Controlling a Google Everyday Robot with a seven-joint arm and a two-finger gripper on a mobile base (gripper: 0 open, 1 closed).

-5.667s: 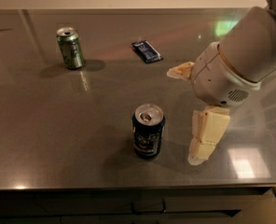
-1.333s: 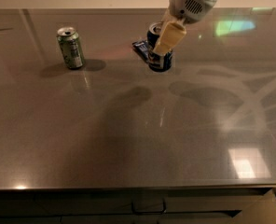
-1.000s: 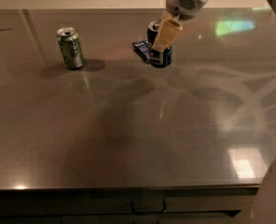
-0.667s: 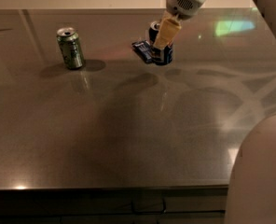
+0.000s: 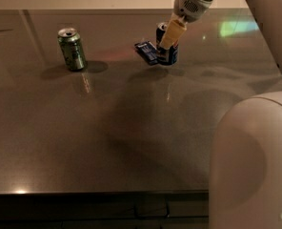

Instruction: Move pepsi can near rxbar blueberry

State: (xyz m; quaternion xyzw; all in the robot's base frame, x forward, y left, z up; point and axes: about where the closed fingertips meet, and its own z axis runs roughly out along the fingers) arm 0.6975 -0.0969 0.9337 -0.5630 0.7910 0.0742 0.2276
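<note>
Gripper (image 5: 169, 36) at far side of table (image 5: 131, 137), down over the can (image 5: 172, 56), its pale tip lying across the can's upper front; whether it is clamped on the can or slack around it cannot be told from this view. Can stands upright, base looks to be on the table top, silver rim showing just left of the gripper. Bar (image 5: 146, 52) lies flat immediately to the can's left, angled, its near end touching or all but touching the can's foot; contact not resolvable. Green can (image 5: 72, 49) upright, well apart to the left, not involved. Arm (image 5: 269, 27) reaches in from upper right; pale robot body (image 5: 250, 166) fills the lower right corner. Judgement: the carry is done and the placement is in hand, can already near the bar as the task asks. Next move calls for a clean release if the grip is on, then a straight lift clear of the rim. Risk noted: any sideways drag on withdrawal could tip the can onto the bar or nudge both, so the exit should be vertical first, lateral only once above the can top
</note>
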